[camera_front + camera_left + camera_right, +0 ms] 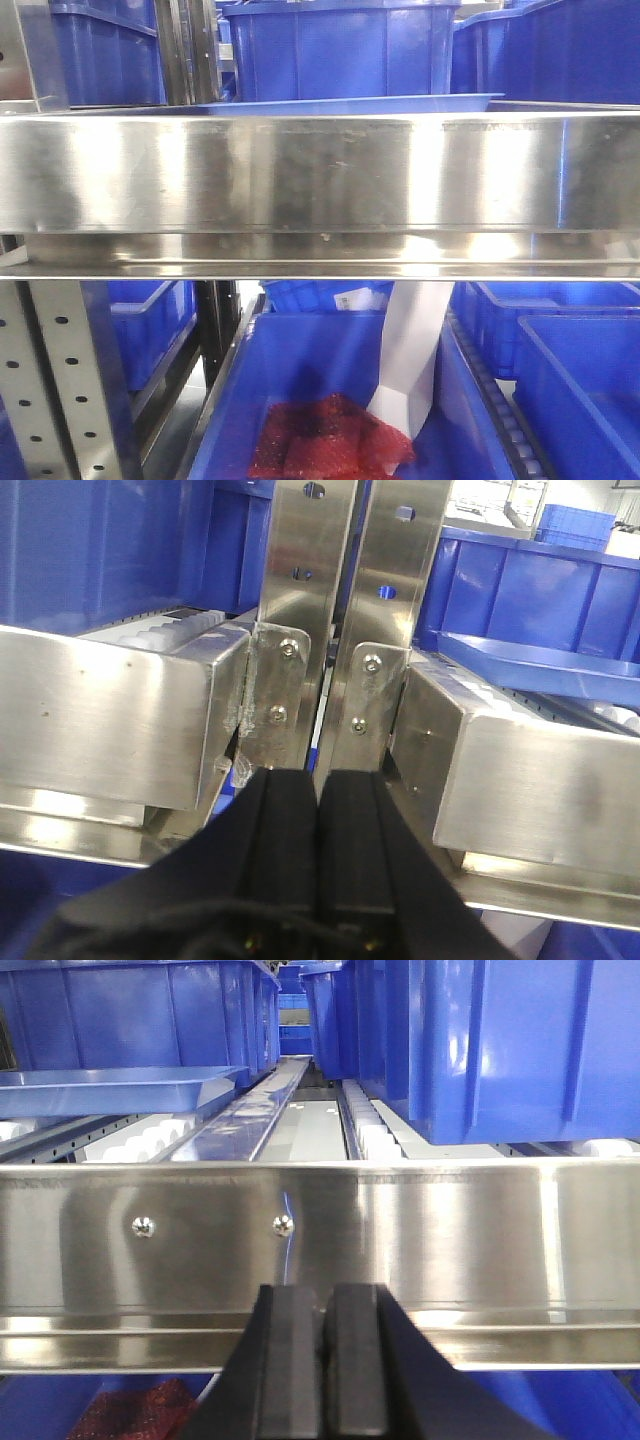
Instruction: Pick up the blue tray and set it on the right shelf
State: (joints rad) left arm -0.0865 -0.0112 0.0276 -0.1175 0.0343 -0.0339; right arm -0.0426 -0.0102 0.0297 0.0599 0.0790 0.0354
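- We see the blue tray (110, 1090) lying flat on the right shelf (320, 170), on its white rollers (150, 1140), with deep blue bins (150, 1005) standing behind it.
- In the front view only the tray's thin front rim (350, 104) shows above the shelf's wide shiny lip, and a large bin (340, 50) rises just behind it.
- In the left wrist view the tray's edge (540, 665) sits on the shelf section at the right of that picture, past the perforated metal posts (345, 610).
- Our left gripper (318, 790) has its two black fingers pressed together with nothing between them; it points at the joint where two shelf lips meet the posts and touches none of the metal, as far as we can tell.
- Our right gripper (325, 1305) is likewise closed on nothing, its fingers side by side just in front of the shelf's lip, near two screws (283, 1225).
- Neither gripper touches the tray.
- To the right of the tray in the right wrist view a steel guide rail (260, 1110) runs back along the shelf, and another deep bin (500, 1040) sits beyond it.
- Below the shelf, the front view shows a lower bin (320, 400) holding a red mesh bag (330, 435) and a white folded sheet (410, 365).
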